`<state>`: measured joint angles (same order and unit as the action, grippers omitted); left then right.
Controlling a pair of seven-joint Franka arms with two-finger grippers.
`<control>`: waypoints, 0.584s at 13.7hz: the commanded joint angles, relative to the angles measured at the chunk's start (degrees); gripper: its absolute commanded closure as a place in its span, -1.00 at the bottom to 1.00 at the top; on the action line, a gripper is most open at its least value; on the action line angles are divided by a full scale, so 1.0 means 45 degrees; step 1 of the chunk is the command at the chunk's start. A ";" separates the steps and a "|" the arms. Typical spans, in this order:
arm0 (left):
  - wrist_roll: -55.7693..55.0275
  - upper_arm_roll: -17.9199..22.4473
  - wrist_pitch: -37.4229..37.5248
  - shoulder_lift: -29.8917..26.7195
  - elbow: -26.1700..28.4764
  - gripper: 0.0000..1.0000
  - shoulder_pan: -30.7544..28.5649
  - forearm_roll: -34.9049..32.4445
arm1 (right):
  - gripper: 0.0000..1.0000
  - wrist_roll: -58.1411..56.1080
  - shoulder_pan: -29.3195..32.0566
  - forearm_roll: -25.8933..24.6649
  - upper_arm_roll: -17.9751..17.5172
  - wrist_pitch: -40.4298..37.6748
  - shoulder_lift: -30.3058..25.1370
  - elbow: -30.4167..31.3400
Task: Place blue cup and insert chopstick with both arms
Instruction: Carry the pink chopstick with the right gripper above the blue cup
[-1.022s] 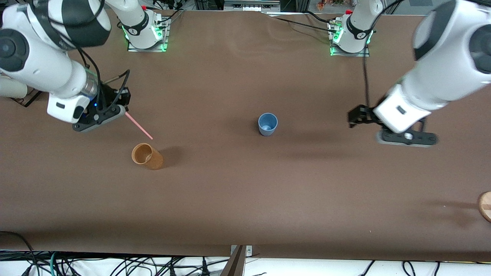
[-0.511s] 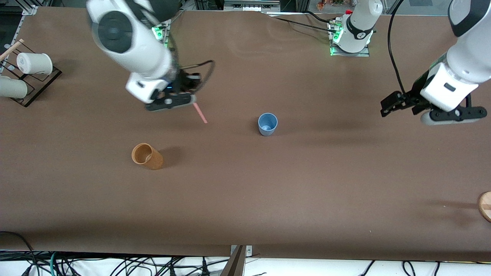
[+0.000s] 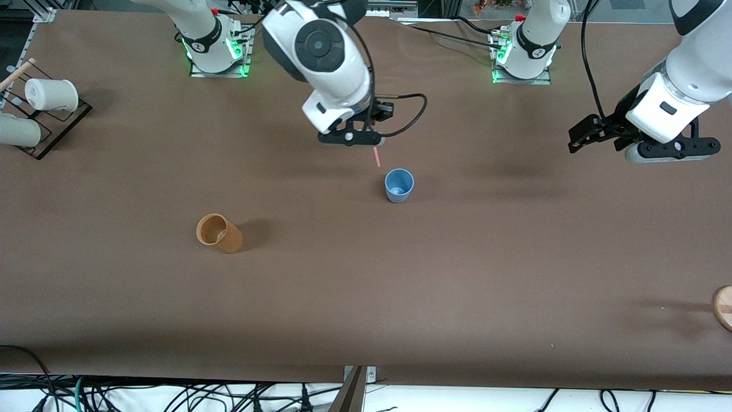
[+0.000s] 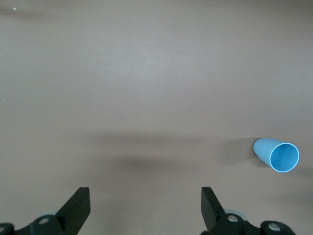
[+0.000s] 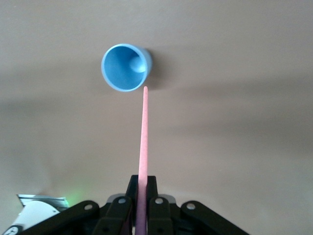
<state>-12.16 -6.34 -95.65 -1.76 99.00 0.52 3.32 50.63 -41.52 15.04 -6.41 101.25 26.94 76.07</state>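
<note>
While the orange-brown cup lies idle toward the right arm's end of the tabletop, the right gripper, jaws pinching the chopstick, hangs just short of the blue cup. That cup stands upright mid-tabletop, so placing looks done; insertion is left, the stick's tip not yet over the rim. Farther along, the left gripper waits with jaws spread, empty.

I see the right claw, clamped on the chopstick, now swung from above the orange-brown cup to just beside the blue cup. The left claw, fingers apart, is now drawn back toward its end of the tabletop.
</note>
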 commanded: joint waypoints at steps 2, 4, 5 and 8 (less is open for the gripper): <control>0.0319 0.0061 0.0533 -0.0098 -0.0163 -1.00 -0.0017 0.0180 | 1.00 0.0954 -0.0695 0.0077 0.0154 0.0174 0.1393 -0.1648; 0.0301 0.0080 0.1039 -0.0098 -0.0202 -1.00 -0.0037 0.0317 | 1.00 0.1013 -0.0870 -0.0176 0.0154 0.0545 0.1667 -0.1630; 0.0359 0.0081 0.1042 -0.0078 -0.0241 -1.00 -0.0037 0.0317 | 1.00 0.1014 -0.0968 -0.0255 0.0154 0.0662 0.1804 -0.1630; 0.0359 0.0061 0.1042 0.0019 -0.0377 -1.00 -0.0017 0.0161 | 1.00 0.1014 -0.0989 -0.0469 0.0174 0.1034 0.2059 -0.1610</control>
<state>-11.99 -6.26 -92.21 -1.79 98.67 0.51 3.32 54.05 -45.27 14.41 -6.13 105.89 34.87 71.18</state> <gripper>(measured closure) 0.000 0.912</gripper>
